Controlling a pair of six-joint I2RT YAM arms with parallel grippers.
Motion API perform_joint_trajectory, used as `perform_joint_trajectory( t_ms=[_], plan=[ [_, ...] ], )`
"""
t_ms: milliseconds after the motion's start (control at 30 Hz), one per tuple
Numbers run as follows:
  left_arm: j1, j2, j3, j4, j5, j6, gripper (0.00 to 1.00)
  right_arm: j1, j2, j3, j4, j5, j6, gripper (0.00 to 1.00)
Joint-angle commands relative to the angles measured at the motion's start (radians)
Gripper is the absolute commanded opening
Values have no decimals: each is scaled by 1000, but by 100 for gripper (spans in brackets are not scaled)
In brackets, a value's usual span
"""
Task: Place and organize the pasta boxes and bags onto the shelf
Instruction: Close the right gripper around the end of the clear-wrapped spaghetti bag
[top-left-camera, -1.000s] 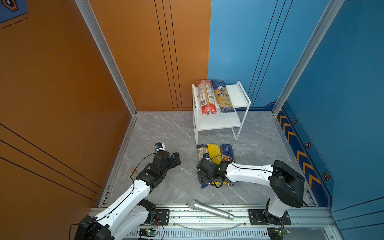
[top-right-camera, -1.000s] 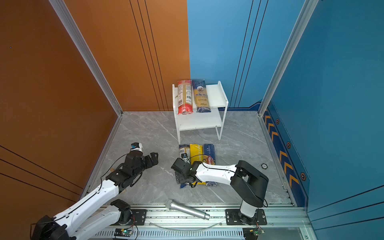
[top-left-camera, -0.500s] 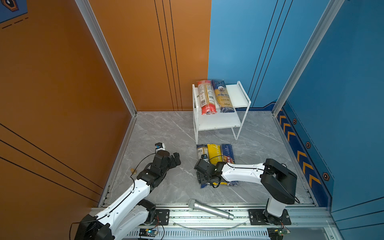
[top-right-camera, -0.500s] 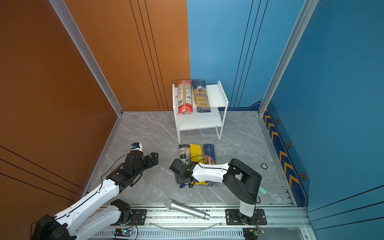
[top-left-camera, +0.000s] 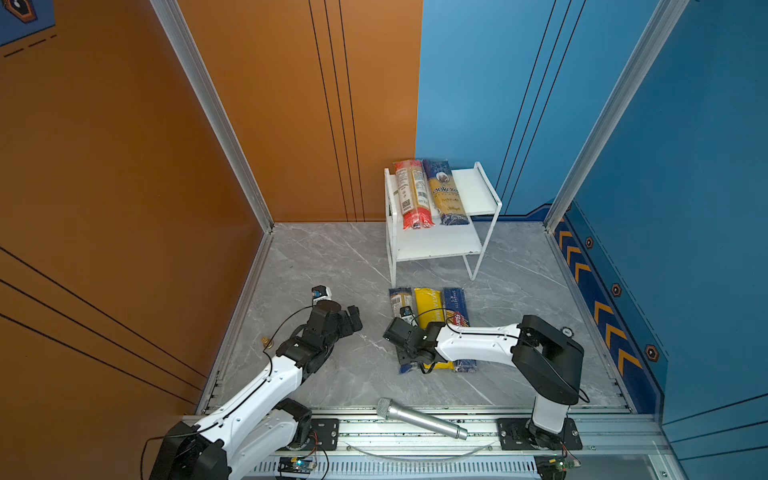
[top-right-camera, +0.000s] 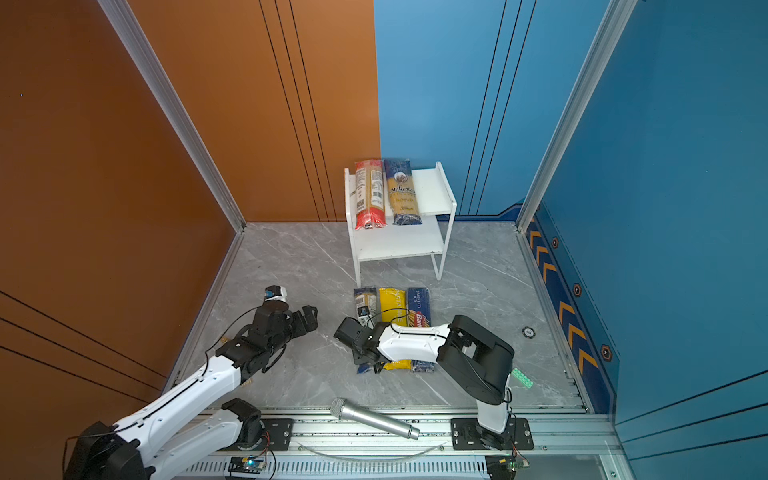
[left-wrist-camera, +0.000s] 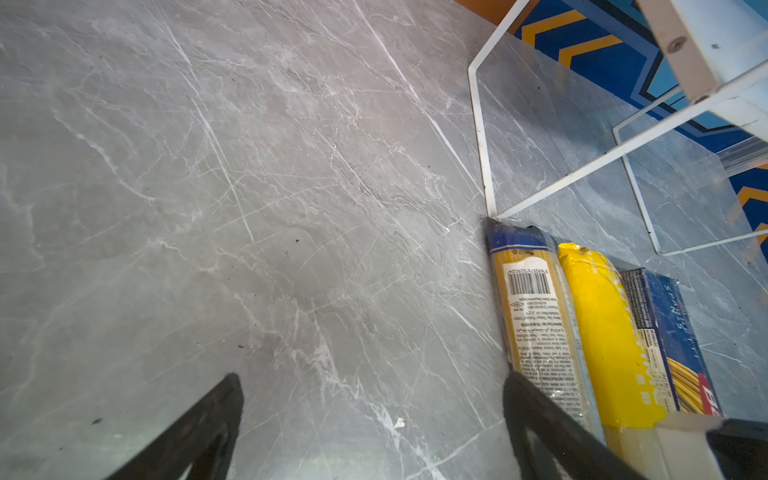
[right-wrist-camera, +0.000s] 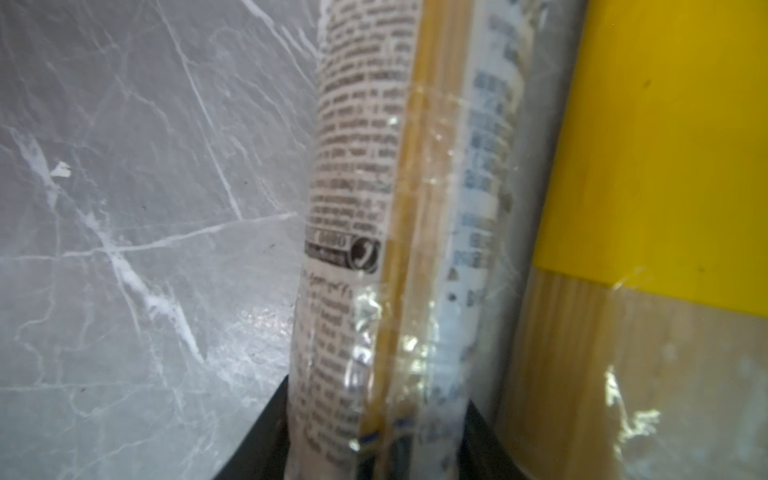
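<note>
Grey marble worktop (top-left-camera: 332, 257): shelf (top-left-camera: 476, 193) is set at the back edge, right of middle, with red bag (top-left-camera: 411, 195) and ankara bag (top-left-camera: 446, 195) laid side by side on the left of its top board. Three packs are left on the worktop just in front of the shelf, touching side to side: navy bag (top-left-camera: 400, 301), yellow bag (top-left-camera: 428, 303), Barilla box (top-left-camera: 454, 301). Right gripper (top-left-camera: 409, 356) is set down over the navy bag, toward its front end. In the wrist view the fingers (right-wrist-camera: 266, 449) are seen closing on both sides of the film, so the bag is not yet taken as clamped. Left gripper (top-left-camera: 355, 321) is held above bare worktop left of the packs, jaws wide apart, nothing between. Risks: the grip looks off-centre, so the far end may droop on lift and be caught on the shelf's front leg, which stands just beside that end. The film looks slick, so slip is possible. One finger is wedged beside the yellow bag, so that pack may be dragged. A bent pack means snapped spaghetti.
</note>
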Motion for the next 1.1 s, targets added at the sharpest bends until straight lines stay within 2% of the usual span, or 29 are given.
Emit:
perform_joint_trajectory(
  t_ms=[0, 367, 467, 1067],
  plan=[
    [1, 0, 8, 8, -6, -6, 98, -4, 90, -33, -71, -40, -19, 36],
    [0, -4, 1, 9, -6, -9, 98, -26, -10, -26, -71, -94, -77, 12],
    [1, -7, -4, 14, -5, -10, 98, -35, -40, -25, -71, -104, -92, 0],
    [0, -16, -21, 26, 3, -16, 98, -36, -73, 5, -119, -124, -163, 0]
  ],
)
